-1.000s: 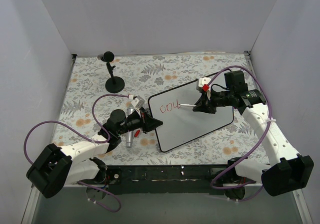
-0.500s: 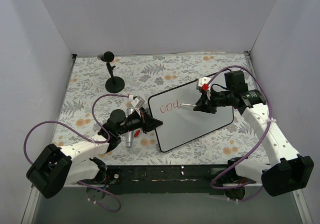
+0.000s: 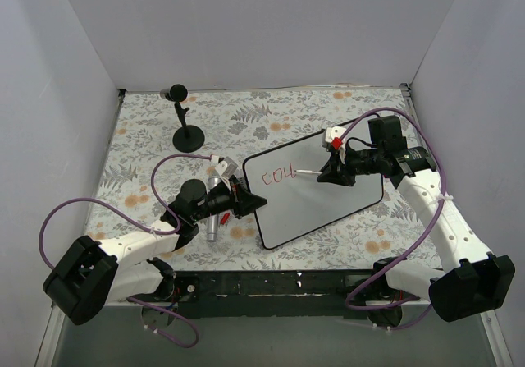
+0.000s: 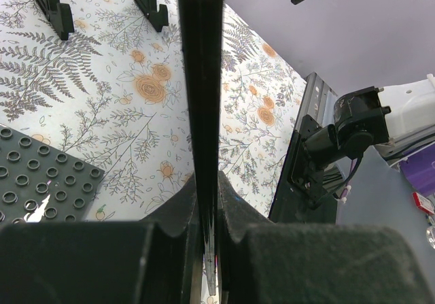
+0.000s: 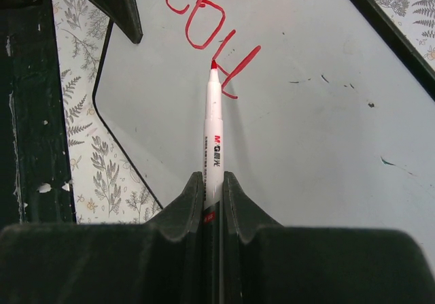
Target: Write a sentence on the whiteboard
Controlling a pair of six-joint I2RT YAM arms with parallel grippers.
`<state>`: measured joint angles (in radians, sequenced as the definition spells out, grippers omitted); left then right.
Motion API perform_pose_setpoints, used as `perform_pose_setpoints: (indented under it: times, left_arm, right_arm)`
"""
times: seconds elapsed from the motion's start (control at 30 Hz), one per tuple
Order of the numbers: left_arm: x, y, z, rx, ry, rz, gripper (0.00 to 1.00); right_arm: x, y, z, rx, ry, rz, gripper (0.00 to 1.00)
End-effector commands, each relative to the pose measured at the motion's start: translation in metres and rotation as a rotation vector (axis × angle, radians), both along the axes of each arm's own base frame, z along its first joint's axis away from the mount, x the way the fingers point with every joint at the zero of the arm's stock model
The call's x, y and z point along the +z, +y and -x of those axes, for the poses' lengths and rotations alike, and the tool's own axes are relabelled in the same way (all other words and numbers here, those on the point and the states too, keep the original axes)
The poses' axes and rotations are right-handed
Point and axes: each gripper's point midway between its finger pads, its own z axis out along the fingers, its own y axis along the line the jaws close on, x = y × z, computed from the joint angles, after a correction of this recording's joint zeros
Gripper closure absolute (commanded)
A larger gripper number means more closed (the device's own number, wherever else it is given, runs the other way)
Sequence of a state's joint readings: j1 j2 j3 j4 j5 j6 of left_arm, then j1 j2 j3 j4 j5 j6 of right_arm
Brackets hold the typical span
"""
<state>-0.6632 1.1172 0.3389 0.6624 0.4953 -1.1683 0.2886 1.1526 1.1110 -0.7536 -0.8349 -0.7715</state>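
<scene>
White left arm [image 3: 131, 248] stretched low, black left gripper [image 3: 248, 201] clamped shut, white right arm [image 3: 439, 219] bent inward, black right gripper [image 3: 326, 175] pinched shut

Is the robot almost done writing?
Not nearly. Only three red letters, "cou", are on the whiteboard. The right gripper holds the red marker, tip at the last letter; the left gripper clamps the board's edge. The rest is not yet written.

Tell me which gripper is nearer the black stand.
Left. The left gripper clamps the whiteboard edge near the black stand; the right gripper, holding the marker, is across the board.
</scene>
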Motion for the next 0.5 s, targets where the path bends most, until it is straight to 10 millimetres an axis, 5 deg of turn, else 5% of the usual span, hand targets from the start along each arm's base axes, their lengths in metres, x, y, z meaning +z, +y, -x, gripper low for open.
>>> perform_pose_setpoints:
  times: [0.0, 0.47]
  left_arm:
    - [0.0047, 0.002, 0.0003, 0.001, -0.055, -0.004, 1.0]
    - [0.0034, 0.0018, -0.0001, 0.001, -0.057, -0.007, 1.0]
  right_arm:
    - [0.0207, 0.0051, 0.0059, 0.047, -0.055, -0.04, 0.99]
    - [0.0208, 0.005, 0.0046, 0.047, -0.058, -0.037, 0.99]
